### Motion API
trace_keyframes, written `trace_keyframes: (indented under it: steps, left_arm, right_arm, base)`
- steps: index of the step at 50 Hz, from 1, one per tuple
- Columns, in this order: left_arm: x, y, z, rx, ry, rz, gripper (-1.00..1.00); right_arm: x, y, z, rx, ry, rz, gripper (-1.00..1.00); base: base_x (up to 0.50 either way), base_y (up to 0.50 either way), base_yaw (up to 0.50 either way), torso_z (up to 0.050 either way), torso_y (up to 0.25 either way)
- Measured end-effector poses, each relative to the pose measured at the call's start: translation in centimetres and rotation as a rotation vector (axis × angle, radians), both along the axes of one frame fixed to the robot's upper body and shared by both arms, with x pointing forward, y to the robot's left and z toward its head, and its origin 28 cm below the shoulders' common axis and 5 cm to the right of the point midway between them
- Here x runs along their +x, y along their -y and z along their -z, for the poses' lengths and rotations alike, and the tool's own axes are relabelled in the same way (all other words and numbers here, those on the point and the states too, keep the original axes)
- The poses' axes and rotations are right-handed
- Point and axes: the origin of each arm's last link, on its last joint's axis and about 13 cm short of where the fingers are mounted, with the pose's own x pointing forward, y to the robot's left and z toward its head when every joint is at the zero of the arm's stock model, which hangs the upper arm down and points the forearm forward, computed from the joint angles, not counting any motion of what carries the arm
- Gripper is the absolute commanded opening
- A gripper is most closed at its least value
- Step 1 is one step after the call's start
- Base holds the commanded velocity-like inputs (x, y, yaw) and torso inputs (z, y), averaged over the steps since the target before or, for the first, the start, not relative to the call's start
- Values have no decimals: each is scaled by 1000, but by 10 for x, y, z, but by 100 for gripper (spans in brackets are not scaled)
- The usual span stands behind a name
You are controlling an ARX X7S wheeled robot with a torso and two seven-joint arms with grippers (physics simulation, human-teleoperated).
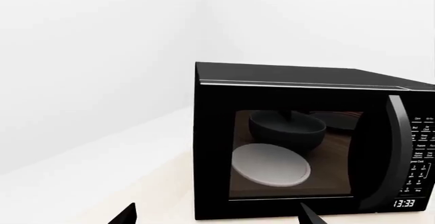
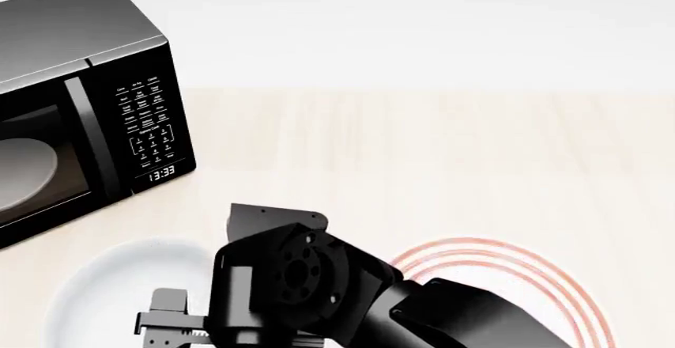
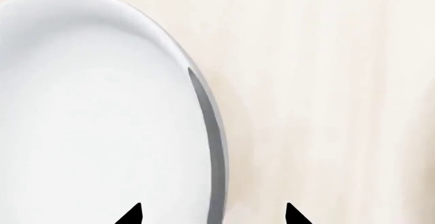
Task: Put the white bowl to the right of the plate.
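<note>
The white bowl (image 2: 100, 285) stands on the light wooden counter at the front left, just in front of the microwave. The plate (image 2: 533, 273), with red rings, lies to its right, partly hidden by my right arm. My right gripper (image 3: 214, 215) is open and straddles the bowl's rim (image 3: 216, 147), one fingertip over the inside and the other over the counter outside. In the head view it (image 2: 153, 324) sits over the bowl's right side. My left gripper (image 1: 217, 218) is open and empty, facing the microwave door; it is out of the head view.
A black microwave (image 2: 95, 103) with its door shut stands at the back left, its clock reading 13:33. Through its window a dark bowl and a white plate show. A white wall runs behind the counter (image 2: 422, 150).
</note>
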Motion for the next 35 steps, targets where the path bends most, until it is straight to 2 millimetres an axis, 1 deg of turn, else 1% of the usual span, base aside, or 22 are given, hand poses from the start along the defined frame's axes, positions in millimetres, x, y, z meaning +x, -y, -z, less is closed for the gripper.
trace_keyframes:
  steps: [3, 4, 8, 15, 23, 28, 35]
  left_arm:
    - [0, 0, 0, 0, 0, 0, 100]
    - [0, 0, 0, 0, 0, 1, 100]
    - [0, 0, 0, 1, 1, 1, 100]
    - [0, 0, 0, 1, 3, 1, 100]
    - [-1, 0, -1, 1, 5, 1, 100]
    - [-1, 0, -1, 1, 5, 1, 100]
    - [0, 0, -1, 1, 4, 2, 100]
  right_arm:
    - [0, 0, 1, 0, 1, 0, 100]
    - [0, 0, 1, 0, 2, -1, -100]
    - [0, 2, 3, -19, 7, 0, -100]
    - [-2, 0, 2, -24, 2, -6, -100]
    - [-2, -1, -2, -35, 8, 0, -100]
    - [1, -2, -10, -47, 20, 17, -100]
    - [-1, 0, -33, -58, 41, 54, -100]
  base:
    - [0, 0, 0, 0, 0]
    - [0, 0, 0, 0, 0]
    - [0, 0, 0, 0, 0]
    - [0, 0, 0, 0, 0]
    - [0, 0, 0, 0, 0]
    - [0, 0, 0, 0, 0]
    - [0, 0, 0, 0, 0]
